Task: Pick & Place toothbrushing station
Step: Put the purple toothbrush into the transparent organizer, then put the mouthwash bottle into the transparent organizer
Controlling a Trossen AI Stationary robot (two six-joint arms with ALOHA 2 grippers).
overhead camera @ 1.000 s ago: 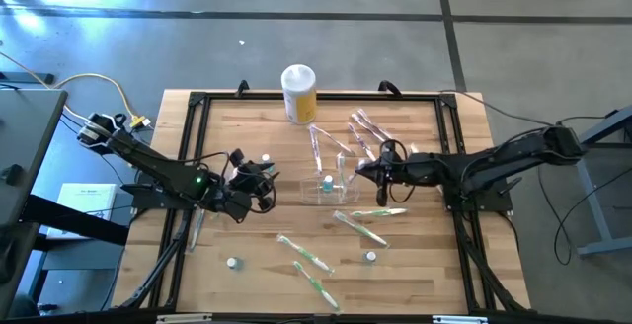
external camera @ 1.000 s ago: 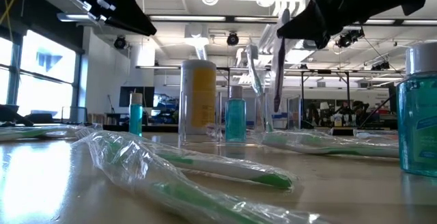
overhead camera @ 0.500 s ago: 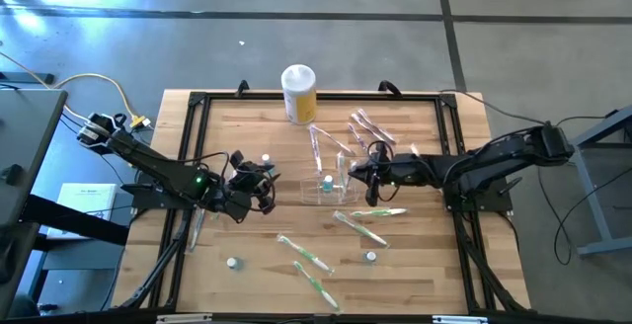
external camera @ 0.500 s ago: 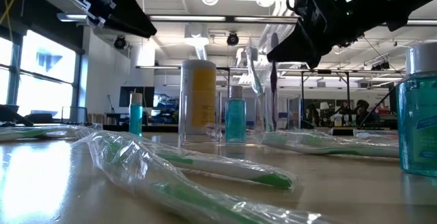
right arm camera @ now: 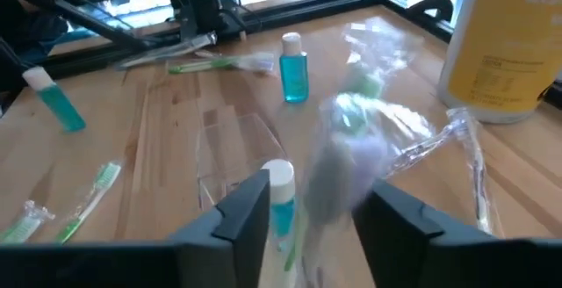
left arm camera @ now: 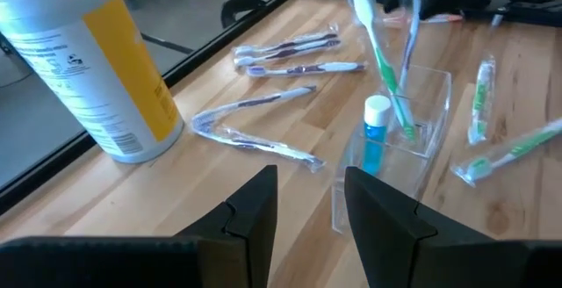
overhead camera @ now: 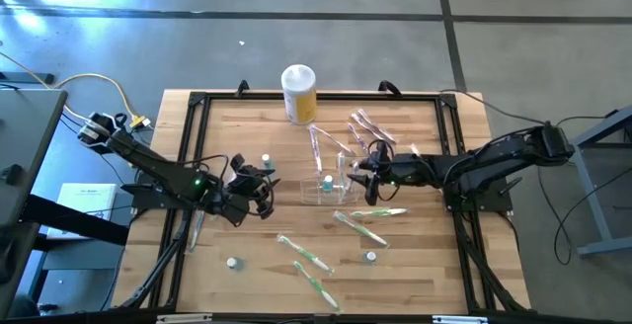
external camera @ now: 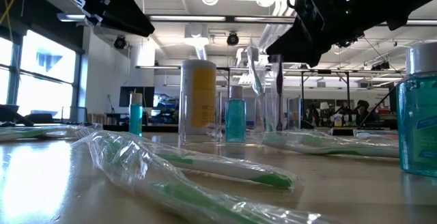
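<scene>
The see-through holder (overhead camera: 341,194) stands mid-table; it also shows in the left wrist view (left arm camera: 432,104). In it stand a small teal bottle (left arm camera: 372,143), a green toothbrush (left arm camera: 376,51) and a wrapped toothbrush (left arm camera: 409,33), whose lower end rests in the holder. My right gripper (overhead camera: 363,171) is just right of the holder and open, with its fingers on either side of that wrapped toothbrush's upper part (right arm camera: 347,139). My left gripper (overhead camera: 263,184) hovers left of the holder, open and empty. My right gripper stands level, coming from the table's right, around the wrapped toothbrush's upper part (right arm camera: 338,178). A gap shows beside one finger (right arm camera: 250,205). I cannot tell whether the other finger (right arm camera: 395,218) touches the wrapping.
A yellow canister with a white lid (overhead camera: 298,92) stands at the far edge. Wrapped toothbrushes lie behind the holder (overhead camera: 365,126) and nearer the front (overhead camera: 311,260). Small teal bottles stand at the left (overhead camera: 265,158) and near the front (overhead camera: 233,262), (overhead camera: 370,256).
My right gripper has moved toward the table's left, up to the holder, carrying the wrapped toothbrush upright. The toothbrush's lower end has come down into the holder beside the green one.
</scene>
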